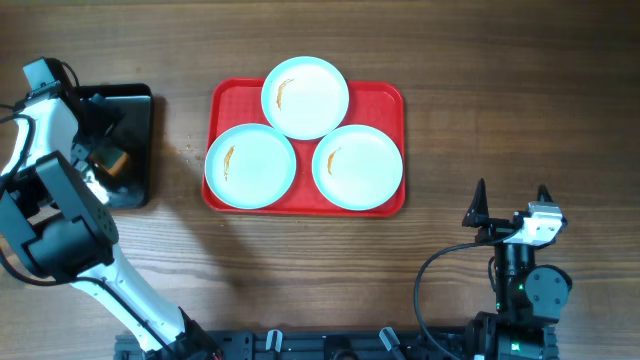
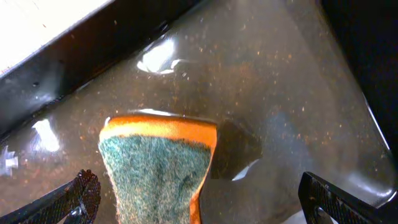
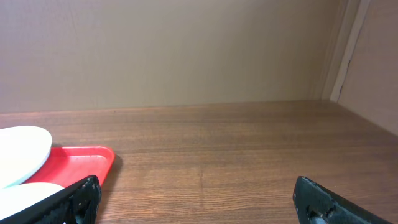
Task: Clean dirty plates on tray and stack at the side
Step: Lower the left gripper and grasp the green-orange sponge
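Note:
Three round white plates lie on the red tray (image 1: pixel 222 98). The back plate (image 1: pixel 305 96), the left plate (image 1: pixel 250 165) and the right plate (image 1: pixel 358 166) each carry a small orange-brown smear. My left gripper (image 2: pixel 199 198) is open inside the black pan (image 1: pixel 140 135), its fingers on either side of an orange sponge with a green scouring face (image 2: pixel 158 168). My right gripper (image 1: pixel 510 203) is open and empty near the front right of the table. In the right wrist view the tray corner (image 3: pixel 93 158) and two plate edges (image 3: pixel 22 149) show at the left.
The black pan's wet glossy floor (image 2: pixel 280 99) and its raised wall (image 2: pixel 74 62) surround the sponge. Bare wooden table (image 1: pixel 500 100) lies right of the tray. A plain wall (image 3: pixel 186 50) stands behind the table.

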Controlling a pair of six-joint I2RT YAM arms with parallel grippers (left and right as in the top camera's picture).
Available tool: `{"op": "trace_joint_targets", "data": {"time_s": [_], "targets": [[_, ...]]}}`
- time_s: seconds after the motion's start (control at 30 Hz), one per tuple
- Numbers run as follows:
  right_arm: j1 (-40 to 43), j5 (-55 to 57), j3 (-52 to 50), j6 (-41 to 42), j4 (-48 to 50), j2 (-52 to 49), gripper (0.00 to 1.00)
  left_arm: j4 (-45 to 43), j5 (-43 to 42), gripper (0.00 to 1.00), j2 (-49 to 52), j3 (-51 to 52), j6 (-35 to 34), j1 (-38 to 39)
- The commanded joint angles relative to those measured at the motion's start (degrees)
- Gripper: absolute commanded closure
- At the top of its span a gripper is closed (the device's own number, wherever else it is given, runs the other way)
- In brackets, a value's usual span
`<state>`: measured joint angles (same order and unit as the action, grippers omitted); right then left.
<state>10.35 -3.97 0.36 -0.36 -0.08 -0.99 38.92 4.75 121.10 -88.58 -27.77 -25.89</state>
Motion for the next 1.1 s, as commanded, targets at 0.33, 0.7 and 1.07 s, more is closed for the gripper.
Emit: {"op": "trace_joint_targets", "data": {"time_s": [0.33,0.7,1.07], "targets": [[0.35,0.81,-0.07,-0.96,0.13,0.2,0.0,-3.17,1.36,0.19,2.75,-0.57,4.24,-0.26],[0.35,0.81,-0.07,-1.01,0.13,0.2,0.0,-2.1,1.36,0.67,6.1,-0.59,4.44,-0.28],[0.35,0.81,-0.07,-1.01,0.13,0.2,0.0,-1.86,-5.95,0.32,0.02,-0.7,4.37,-0.26]]}}
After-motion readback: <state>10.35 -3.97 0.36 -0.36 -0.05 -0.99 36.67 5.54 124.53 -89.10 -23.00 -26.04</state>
